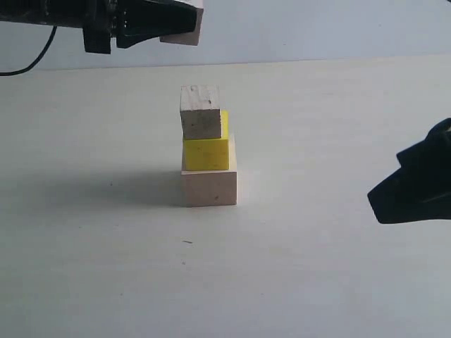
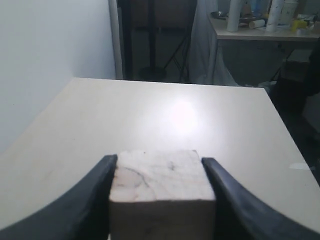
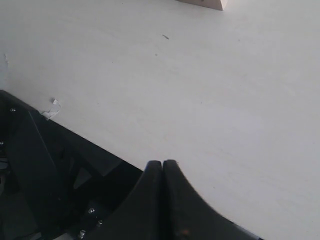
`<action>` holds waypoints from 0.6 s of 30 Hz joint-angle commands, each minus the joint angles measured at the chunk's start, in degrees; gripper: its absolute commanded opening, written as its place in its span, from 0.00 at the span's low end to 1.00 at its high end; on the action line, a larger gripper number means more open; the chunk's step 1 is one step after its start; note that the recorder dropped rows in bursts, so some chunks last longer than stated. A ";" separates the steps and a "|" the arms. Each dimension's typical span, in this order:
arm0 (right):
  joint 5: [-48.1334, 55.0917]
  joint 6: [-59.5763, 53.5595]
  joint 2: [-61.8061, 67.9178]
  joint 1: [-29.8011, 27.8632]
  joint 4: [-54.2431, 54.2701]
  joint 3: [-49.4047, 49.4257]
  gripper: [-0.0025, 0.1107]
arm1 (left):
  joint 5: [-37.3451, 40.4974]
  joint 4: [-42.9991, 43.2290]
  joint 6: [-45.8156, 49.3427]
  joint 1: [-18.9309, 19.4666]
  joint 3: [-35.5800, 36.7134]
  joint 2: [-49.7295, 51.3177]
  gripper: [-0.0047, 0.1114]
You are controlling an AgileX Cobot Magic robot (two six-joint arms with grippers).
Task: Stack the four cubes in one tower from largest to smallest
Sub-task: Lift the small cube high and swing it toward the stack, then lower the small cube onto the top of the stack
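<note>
We see a pale tabletop [image 2: 125,120] with a bright glare patch [image 2: 183,114], a white wall [image 2: 50,55] beside it, and beyond it a dark stand [image 2: 159,45], a draped white cloth [image 2: 204,50] and a desk [image 2: 250,34] bearing bottles [image 2: 276,15].

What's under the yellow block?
A bigger pale wooden block sits right under the yellow block, and that one stands on the white table. The part of its top that the yellow block covers cannot be seen.

exterior: raised, slanting down on tower [image 1: 208,148] | wrists: close over table [image 3: 200,90] | table shared
</note>
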 commanded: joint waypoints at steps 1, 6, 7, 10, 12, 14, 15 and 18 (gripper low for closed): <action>-0.49 -0.59 -0.45 0.01 0.53 0.26 0.02 | 0.18 -3.69 3.14 -0.51 1.77 1.33 0.04; -0.49 -0.59 -0.45 0.01 0.53 0.26 0.02 | 0.18 -4.61 6.32 -3.12 2.20 3.21 0.04; -0.49 -0.59 -0.45 0.01 0.53 0.26 0.02 | 0.18 -4.95 6.70 -3.46 2.20 3.47 0.04; -0.23 -0.59 -0.45 0.01 0.51 0.26 0.02 | 0.18 -6.01 7.63 -4.21 2.20 4.64 0.04; 0.21 -0.59 -0.45 0.01 0.51 0.26 0.02 | 0.18 -5.90 7.63 -4.21 2.20 5.36 0.04; 0.80 -0.59 -0.45 0.01 0.51 0.26 0.02 | 0.18 -5.65 7.63 -4.21 2.20 5.94 0.04; 0.90 -0.59 -0.45 0.01 0.51 0.26 0.02 | 0.18 -5.64 7.76 -4.05 2.20 6.07 0.04; 1.03 -0.59 -0.45 0.01 0.51 0.26 0.02 | 0.18 -5.56 7.88 -4.05 2.20 6.57 0.04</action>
